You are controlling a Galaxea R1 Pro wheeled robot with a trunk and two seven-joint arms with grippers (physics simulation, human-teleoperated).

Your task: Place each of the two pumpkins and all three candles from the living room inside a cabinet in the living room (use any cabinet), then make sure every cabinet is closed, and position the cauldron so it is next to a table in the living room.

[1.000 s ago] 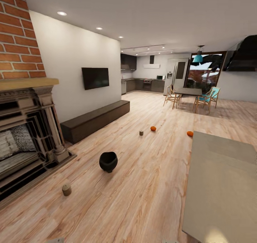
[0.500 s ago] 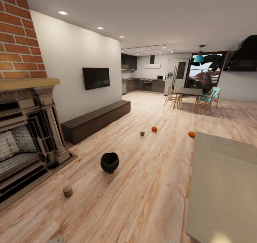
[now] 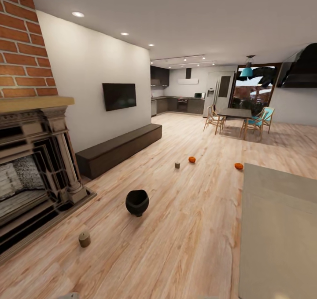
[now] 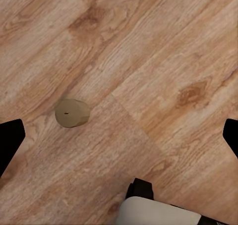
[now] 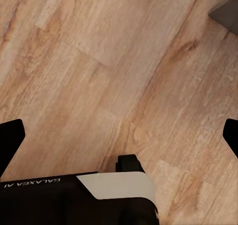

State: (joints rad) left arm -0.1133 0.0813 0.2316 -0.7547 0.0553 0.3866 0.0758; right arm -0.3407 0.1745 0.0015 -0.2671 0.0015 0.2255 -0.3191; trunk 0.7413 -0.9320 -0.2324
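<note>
Our left gripper point(image 4: 119, 135) hangs spread wide over the plank floor point(image 4: 163, 51) with nothing between its dark fingertips, and our right gripper point(image 5: 119, 135) hangs over bare boards likewise, wide apart and empty. In the left wrist view a squat candle point(image 4: 72, 112) stands upright on the floor, seen end-on with its wick hole showing, so its axis is vertical and it offers the same round side from any direction. We judge this to be the near candle point(image 3: 84, 239) seen from the head camera, low on our left by the fireplace hearth point(image 3: 26, 193), which makes the left arm the nearer one for it.

Further out, the cauldron point(image 3: 137, 202) sits open-mouthed on the floor ahead and a little left; we cannot see whether anything lies in it. It stands apart from the grey-topped counter point(image 3: 281, 228) that fills our right side. Beyond it a second candle point(image 3: 177, 165) stands just beside one pumpkin point(image 3: 192, 159), with the other pumpkin point(image 3: 238, 165) off to the right near the counter's far end. The cabinet point(image 3: 119, 149) runs along the left wall under the TV point(image 3: 119, 96), its drawers all shut, so nothing is stored yet as far as we can tell.
</note>
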